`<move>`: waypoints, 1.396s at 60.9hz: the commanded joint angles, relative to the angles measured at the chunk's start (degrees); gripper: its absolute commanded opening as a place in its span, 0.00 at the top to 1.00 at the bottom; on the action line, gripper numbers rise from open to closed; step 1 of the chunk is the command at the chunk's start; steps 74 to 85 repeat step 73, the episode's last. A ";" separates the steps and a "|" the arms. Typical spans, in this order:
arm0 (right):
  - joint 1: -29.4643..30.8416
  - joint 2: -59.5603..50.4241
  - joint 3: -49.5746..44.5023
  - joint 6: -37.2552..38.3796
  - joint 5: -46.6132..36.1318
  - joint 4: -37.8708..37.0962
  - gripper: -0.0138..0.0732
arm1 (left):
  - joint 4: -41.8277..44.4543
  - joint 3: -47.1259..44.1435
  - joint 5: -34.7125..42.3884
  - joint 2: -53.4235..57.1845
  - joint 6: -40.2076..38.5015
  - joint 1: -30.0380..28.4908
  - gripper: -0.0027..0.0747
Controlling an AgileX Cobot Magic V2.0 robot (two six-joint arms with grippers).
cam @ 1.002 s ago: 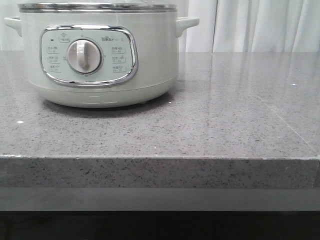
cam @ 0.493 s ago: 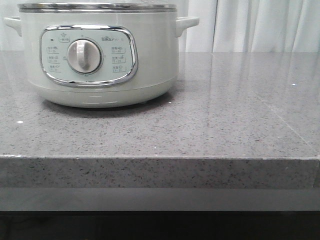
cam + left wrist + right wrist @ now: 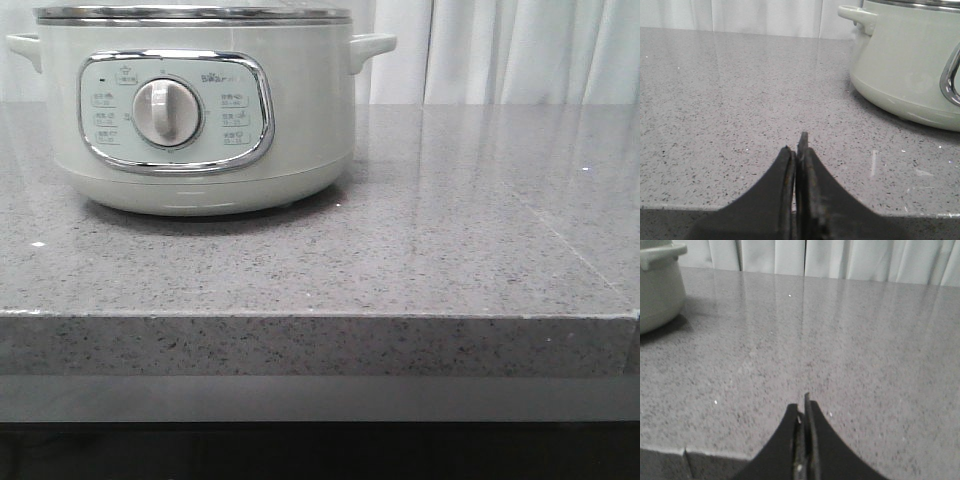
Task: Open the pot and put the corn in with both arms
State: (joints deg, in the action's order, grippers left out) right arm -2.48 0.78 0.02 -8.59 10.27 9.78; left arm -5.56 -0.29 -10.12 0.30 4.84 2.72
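The pot (image 3: 200, 110) stands at the far left of the grey stone counter in the front view, pale grey-green, with a chrome-framed panel, a round dial (image 3: 167, 112) and its steel-rimmed lid (image 3: 190, 14) on. It also shows in the left wrist view (image 3: 905, 60) and, as one handle and a bit of wall, in the right wrist view (image 3: 657, 285). My left gripper (image 3: 796, 148) is shut and empty near the counter's front edge, apart from the pot. My right gripper (image 3: 802, 407) is shut and empty near the front edge. The corn is out of view.
The speckled grey counter (image 3: 430, 240) runs to a front edge (image 3: 320, 316) with a drop below it. White curtains (image 3: 520, 50) hang behind the counter. Neither arm shows in the front view.
The front view has shifted very slightly, so the pot sits a few pixels further left. Nothing else has visibly moved.
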 commanded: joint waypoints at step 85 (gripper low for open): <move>0.23 -2.54 -1.49 0.91 -3.74 -0.89 0.92 | -0.37 -0.08 5.13 1.27 -0.54 -0.12 0.99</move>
